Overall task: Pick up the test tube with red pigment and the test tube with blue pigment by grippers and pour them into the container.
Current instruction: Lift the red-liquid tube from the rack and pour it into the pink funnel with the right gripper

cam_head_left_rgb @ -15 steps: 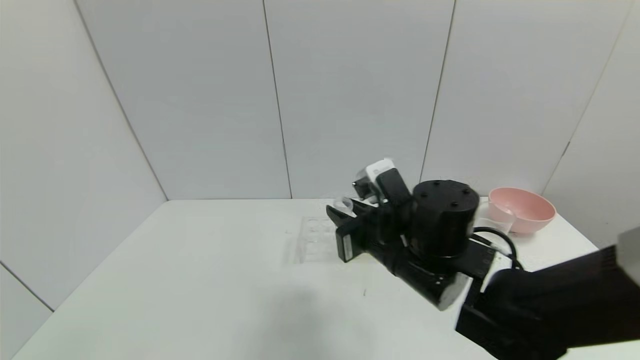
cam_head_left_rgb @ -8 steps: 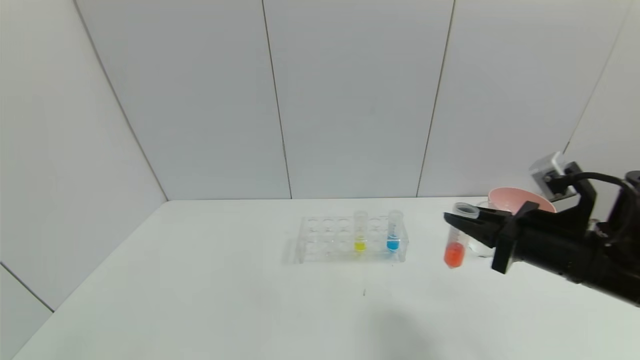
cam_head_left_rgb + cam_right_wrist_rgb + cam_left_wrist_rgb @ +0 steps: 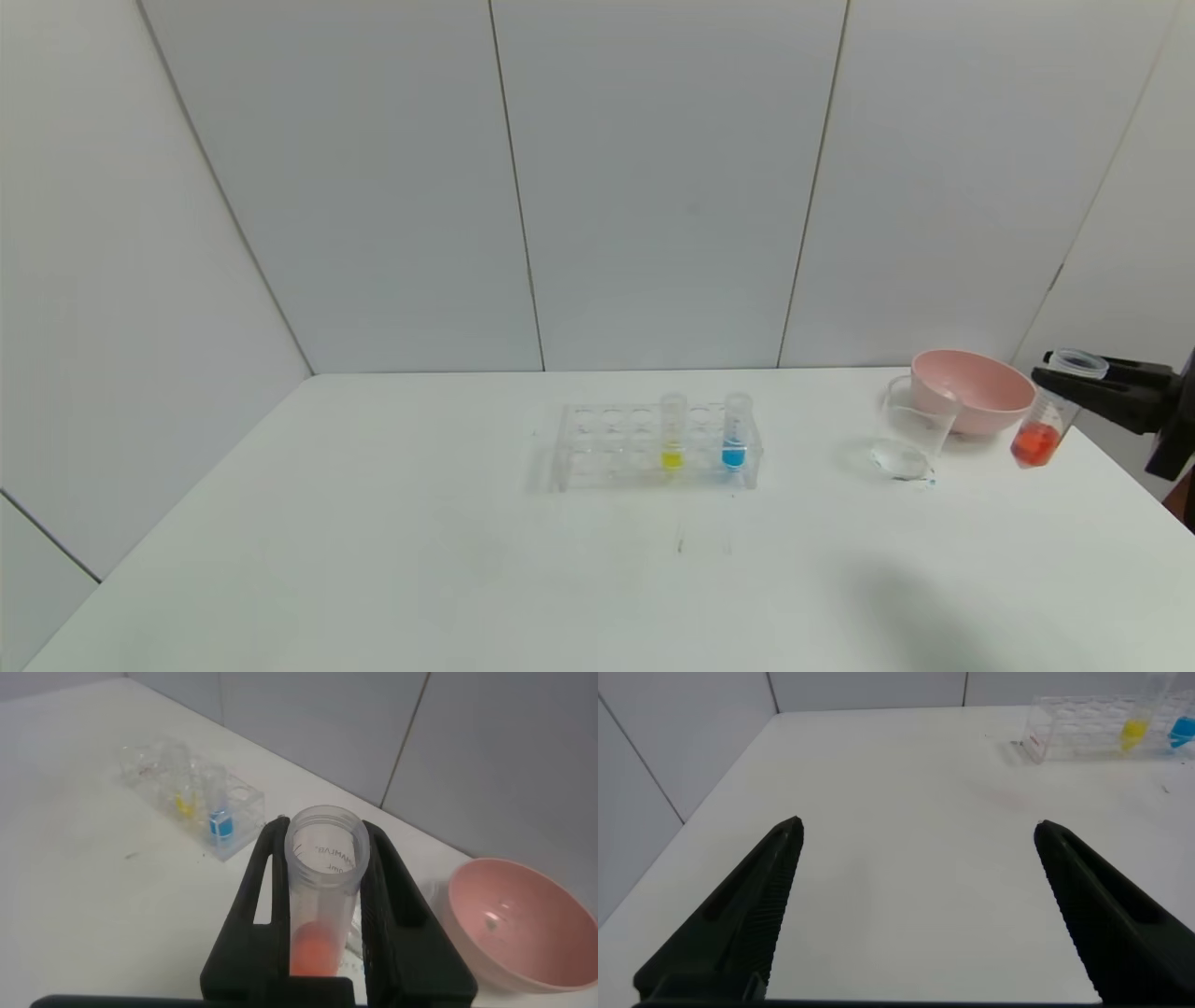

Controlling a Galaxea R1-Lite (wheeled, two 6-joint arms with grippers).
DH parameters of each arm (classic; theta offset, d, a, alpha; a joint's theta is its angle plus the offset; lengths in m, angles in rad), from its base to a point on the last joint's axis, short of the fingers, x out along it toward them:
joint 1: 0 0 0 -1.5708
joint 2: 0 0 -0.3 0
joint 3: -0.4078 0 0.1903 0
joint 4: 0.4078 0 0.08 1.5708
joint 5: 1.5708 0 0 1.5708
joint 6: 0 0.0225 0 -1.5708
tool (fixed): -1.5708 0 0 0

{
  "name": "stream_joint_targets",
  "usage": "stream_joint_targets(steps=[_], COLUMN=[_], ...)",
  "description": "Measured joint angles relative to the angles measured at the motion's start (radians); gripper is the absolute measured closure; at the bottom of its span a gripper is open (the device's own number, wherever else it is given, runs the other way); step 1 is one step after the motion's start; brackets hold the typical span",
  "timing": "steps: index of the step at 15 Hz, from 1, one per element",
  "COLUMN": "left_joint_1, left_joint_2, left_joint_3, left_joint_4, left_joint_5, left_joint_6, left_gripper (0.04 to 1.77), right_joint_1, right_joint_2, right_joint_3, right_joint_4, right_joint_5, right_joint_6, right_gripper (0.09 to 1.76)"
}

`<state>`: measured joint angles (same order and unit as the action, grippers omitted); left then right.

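White surface point(image 3: 420, 560) is the biggest thing, and all the other things but the held red tube sit on it. The pink bowl point(image 3: 971, 392) is far over on the robot's right near the back wall. The clear tube rack point(image 3: 653, 448) stands near the middle, well apart from the bowl. The right gripper point(image 3: 1074, 378) comes in from the right edge, just beside the bowl, and its jaws pinch the test tube with red pigment point(image 3: 1044, 425) near its open top. That tube hangs in the air above the surface with the red part at the bottom, tilted a little. The left gripper point(image 3: 915, 835) shows only in its own wrist view, over a bare part of the surface, with its jaws spread wide and nothing between them. The container point(image 3: 915, 429) stands just in front of the bowl, near the red tube. The test tube with blue pigment point(image 3: 736, 434) stands upright in the rack, next to a tube with yellow liquid point(image 3: 672, 434).
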<state>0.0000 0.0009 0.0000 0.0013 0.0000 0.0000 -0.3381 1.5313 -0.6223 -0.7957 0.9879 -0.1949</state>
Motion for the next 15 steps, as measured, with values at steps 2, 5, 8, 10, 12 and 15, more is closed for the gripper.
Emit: stream_joint_targets(steps=[2,5,8,10,12,15], left_joint_1=[0.000,0.000,0.000,0.000,0.000,0.000], left_joint_2=[0.000,0.000,0.000,0.000,0.000,0.000], left_joint_3=[0.000,0.000,0.000,0.000,0.000,0.000], left_joint_4=[0.000,0.000,0.000,0.000,0.000,0.000], left_joint_5=[0.000,0.000,0.000,0.000,0.000,0.000], left_joint_6=[0.000,0.000,0.000,0.000,0.000,0.000], left_gripper=[0.05,0.05,0.05,0.05,0.05,0.05], right_joint_1=[-0.038,-0.059,-0.057,-0.035,-0.014,0.023], right_joint_2=[0.055,0.137,0.213,0.265,0.322,0.394], right_joint_3=[-0.072,-0.206,-0.360,-0.473,-0.588,-0.730], right_joint_4=[0.013,0.117,0.309,0.442,0.549,0.690], right_joint_5=[0.006,0.004,-0.038,-0.156,-0.207,-0.259], right_joint_6=[-0.007,-0.078,-0.207,-0.319,-0.406,-0.527], right_gripper=[1.36,1.36,1.36,1.36,1.36,1.36])
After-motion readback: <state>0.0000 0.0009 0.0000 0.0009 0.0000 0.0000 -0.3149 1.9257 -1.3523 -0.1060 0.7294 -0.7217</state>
